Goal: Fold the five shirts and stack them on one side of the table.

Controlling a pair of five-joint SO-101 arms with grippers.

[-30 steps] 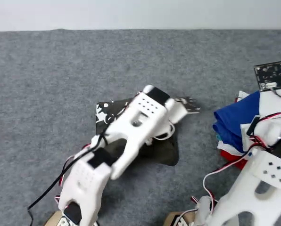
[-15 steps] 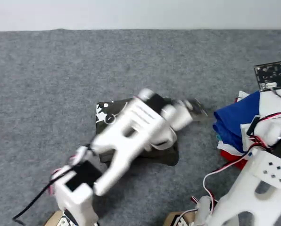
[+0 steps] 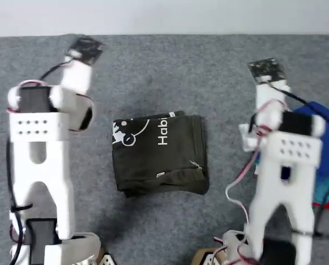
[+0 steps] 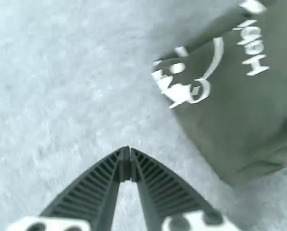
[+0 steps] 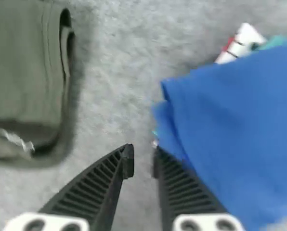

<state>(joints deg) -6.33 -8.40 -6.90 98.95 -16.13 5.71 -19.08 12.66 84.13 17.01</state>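
A folded dark shirt (image 3: 159, 154) with white print lies flat at the table's middle; it also shows in the left wrist view (image 4: 235, 96) and the right wrist view (image 5: 23, 77). At the right edge is a stack of shirts with a blue shirt (image 3: 325, 118) on top. My left arm (image 3: 37, 127) stands to the left of the dark shirt, and its left gripper (image 4: 129, 153) is shut and empty over bare carpet. My right arm (image 3: 288, 143) stands between the dark shirt and the stack. The right gripper (image 5: 141, 153) is open by a narrow gap, right beside the blue shirt (image 5: 240, 120).
Grey carpet (image 3: 170, 66) covers the table to the back edge, where a pale wall begins. Red, white and teal cloth (image 5: 244, 41) peeks out from under the blue shirt. Cables hang along both arms near the front edge.
The left arm has lifted off the dark shirt and swung to the left, uncovering it. The right arm has moved from the lower right and now stands beside the blue stack.
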